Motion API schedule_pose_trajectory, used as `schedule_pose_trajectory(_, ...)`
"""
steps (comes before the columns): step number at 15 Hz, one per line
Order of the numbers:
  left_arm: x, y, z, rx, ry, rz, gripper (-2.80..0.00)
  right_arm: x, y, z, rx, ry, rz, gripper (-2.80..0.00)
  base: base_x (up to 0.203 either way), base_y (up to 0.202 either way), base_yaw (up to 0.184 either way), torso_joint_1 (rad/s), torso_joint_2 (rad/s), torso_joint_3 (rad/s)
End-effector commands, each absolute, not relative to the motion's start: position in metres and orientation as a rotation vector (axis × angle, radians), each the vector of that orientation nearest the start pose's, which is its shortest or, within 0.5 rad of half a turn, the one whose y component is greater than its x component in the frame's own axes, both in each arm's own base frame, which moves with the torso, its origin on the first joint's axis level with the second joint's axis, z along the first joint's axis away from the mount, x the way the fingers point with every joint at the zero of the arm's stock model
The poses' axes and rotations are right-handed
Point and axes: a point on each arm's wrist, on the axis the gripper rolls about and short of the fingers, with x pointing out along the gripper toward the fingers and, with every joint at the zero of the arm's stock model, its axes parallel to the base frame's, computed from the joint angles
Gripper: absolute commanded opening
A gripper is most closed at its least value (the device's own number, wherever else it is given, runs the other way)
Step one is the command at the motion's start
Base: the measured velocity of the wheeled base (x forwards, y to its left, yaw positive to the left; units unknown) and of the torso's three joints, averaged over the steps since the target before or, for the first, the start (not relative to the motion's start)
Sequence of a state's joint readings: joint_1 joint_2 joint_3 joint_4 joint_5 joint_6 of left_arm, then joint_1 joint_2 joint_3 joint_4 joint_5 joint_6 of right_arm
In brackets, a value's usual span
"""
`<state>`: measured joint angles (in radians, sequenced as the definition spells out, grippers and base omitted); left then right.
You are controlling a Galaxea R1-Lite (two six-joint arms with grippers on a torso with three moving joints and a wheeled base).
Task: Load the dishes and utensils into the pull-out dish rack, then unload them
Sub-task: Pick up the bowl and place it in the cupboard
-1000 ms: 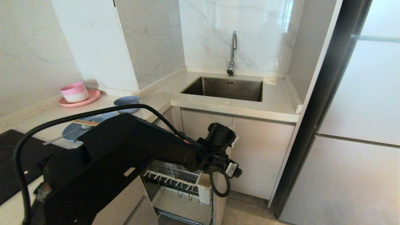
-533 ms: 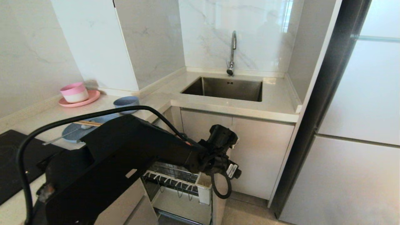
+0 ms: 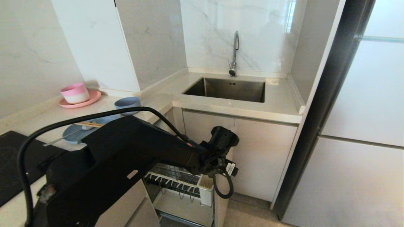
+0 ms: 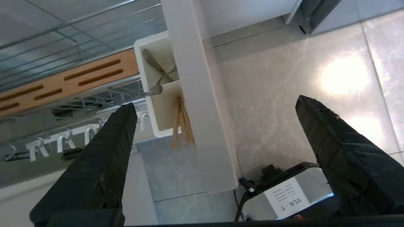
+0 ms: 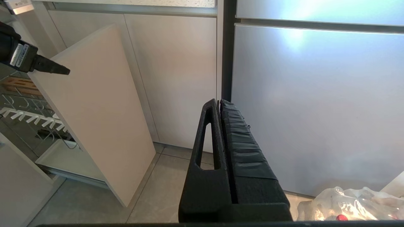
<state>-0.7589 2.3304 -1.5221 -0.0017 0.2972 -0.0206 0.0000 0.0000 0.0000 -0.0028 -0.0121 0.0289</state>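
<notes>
The pull-out dish rack [image 3: 176, 183] stands drawn out below the counter, its beige front panel [image 5: 94, 110] facing the floor space. My left gripper [image 4: 214, 102] hangs open just above the panel's top edge [image 4: 192, 94], holding nothing. In the rack's white utensil cup [image 4: 157, 132] stand wooden chopsticks [image 4: 180, 126] and a metal utensil [image 4: 153, 64], beside the slotted wooden strip [image 4: 72, 78]. On the counter lie the light-blue plate [image 3: 74, 132], with chopsticks [image 3: 90, 124] and a spoon [image 3: 58, 141] on it, and the light-blue bowl [image 3: 127, 103]. My right gripper [image 5: 219, 102] is parked low, shut and empty.
A pink-and-white bowl [image 3: 75, 93] sits on a pink plate [image 3: 91, 100] at the back left. The sink [image 3: 228, 90] and tap [image 3: 235, 50] are ahead, a black hob [image 3: 12, 157] is at left, and a tall fridge door [image 5: 315, 104] is at right. A plastic bag [image 5: 347, 201] lies on the floor.
My left wrist has tipped a little, and the gripper end has shifted slightly toward the rack. The dishes, the utensils and the rack are where they were.
</notes>
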Motion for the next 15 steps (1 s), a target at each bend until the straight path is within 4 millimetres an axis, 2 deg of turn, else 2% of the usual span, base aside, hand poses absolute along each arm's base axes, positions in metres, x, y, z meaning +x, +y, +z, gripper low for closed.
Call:
schedule_pose_trajectory(1,0.330,-0.306,0.077,0.376,0.696,-0.425,0.00,-0.023,0.000,0.076,0.029,-0.002,-0.012,-2.80,0.000,0.000,0.000,0.000,0.00,0.000)
schedule_pose_trajectory(7,0.303,-0.297,0.132,0.307,0.609,-0.428,0.00,-0.023,0.000,0.076,0.029,-0.002,-0.012,-2.80,0.000,0.000,0.000,0.000,0.00,0.000)
schedule_pose_trajectory(10,0.279,-0.285,0.167,0.285,0.545,-0.435,0.00,-0.023,0.000,0.076,0.029,-0.002,-0.012,-2.80,0.000,0.000,0.000,0.000,0.00,0.000)
schedule_pose_trajectory(11,0.271,-0.281,0.179,0.276,0.520,-0.432,-2.80,-0.023,0.000,0.076,0.029,-0.002,-0.012,-2.80,0.000,0.000,0.000,0.000,0.00,0.000)
schedule_pose_trajectory(15,0.231,-0.266,0.222,0.265,0.410,-0.370,-2.80,-0.023,0.000,0.076,0.029,-0.002,-0.012,-2.80,0.000,0.000,0.000,0.000,0.00,0.000)
